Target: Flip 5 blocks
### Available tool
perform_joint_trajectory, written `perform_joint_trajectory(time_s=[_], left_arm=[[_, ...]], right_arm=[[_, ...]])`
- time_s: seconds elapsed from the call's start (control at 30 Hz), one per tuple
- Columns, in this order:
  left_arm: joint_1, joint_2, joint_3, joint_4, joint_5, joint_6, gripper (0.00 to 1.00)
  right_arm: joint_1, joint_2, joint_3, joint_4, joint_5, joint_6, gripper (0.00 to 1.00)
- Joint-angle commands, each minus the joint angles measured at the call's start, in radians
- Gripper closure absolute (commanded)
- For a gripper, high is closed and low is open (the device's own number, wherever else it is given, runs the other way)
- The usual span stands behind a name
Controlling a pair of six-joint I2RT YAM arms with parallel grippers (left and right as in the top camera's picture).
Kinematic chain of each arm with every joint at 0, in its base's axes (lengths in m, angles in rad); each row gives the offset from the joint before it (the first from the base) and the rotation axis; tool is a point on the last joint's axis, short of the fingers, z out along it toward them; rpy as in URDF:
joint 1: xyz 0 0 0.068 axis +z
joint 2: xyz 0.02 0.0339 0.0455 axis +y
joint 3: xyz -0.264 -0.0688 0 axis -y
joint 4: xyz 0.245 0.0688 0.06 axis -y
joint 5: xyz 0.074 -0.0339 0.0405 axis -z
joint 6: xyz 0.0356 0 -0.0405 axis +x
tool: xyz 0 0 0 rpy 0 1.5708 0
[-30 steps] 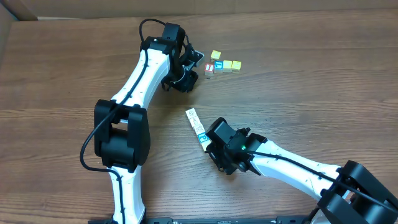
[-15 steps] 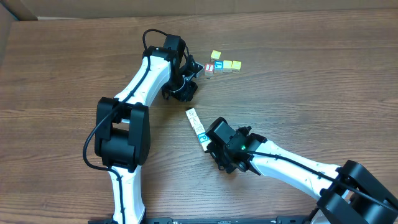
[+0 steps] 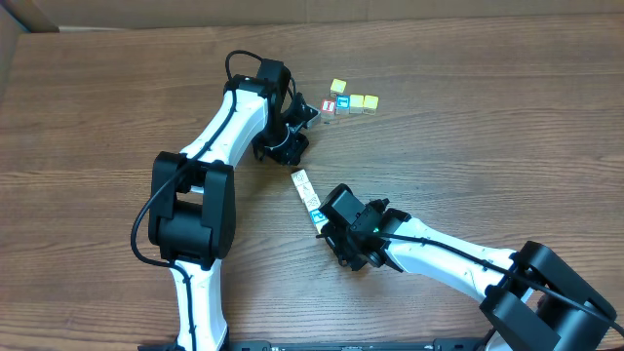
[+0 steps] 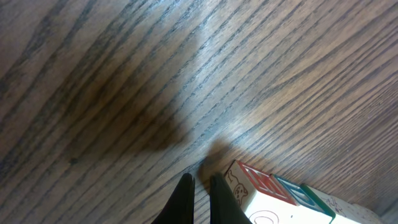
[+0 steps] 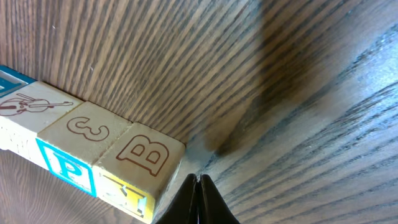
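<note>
A row of blocks (image 3: 307, 195) lies in the middle of the table, pale faces up. In the right wrist view its end cubes show a violin (image 5: 31, 107), a "3" (image 5: 84, 127) and a "B" (image 5: 146, 155), with a blue "P" side face (image 5: 65, 171) and a yellow one. My right gripper (image 3: 325, 232) (image 5: 199, 186) is shut and empty, its tips just right of the "B" cube. A second cluster (image 3: 349, 100) lies further back, with a red "I" cube (image 3: 329, 105). My left gripper (image 3: 312, 111) (image 4: 200, 190) is shut and empty beside a red-bordered cube (image 4: 255, 186).
The wooden table (image 3: 507, 146) carries nothing else. A lone yellow cube (image 3: 337, 87) sits just behind the far cluster. The left arm (image 3: 229, 112) stretches from the front edge toward the back; the right arm (image 3: 439, 255) comes in from the front right.
My left gripper has drifted a little toward the front and down beside the far cluster. My right gripper has edged slightly toward the row's end. No block has moved.
</note>
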Motion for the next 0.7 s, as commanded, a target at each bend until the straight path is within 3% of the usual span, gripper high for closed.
perform_joint_trajectory(time_s=[0.0, 0.67], left_arm=[[0.005, 0.013, -0.009, -0.004, 0.009, 0.031, 0.96], [0.005, 0.013, -0.009, -0.05, 0.028, 0.111, 0.96]], right_arm=[[0.006, 0.008, -0.001, 0.01, -0.002, 0.005, 0.95], [0.006, 0.008, -0.001, 0.028, -0.001, 0.006, 0.94]])
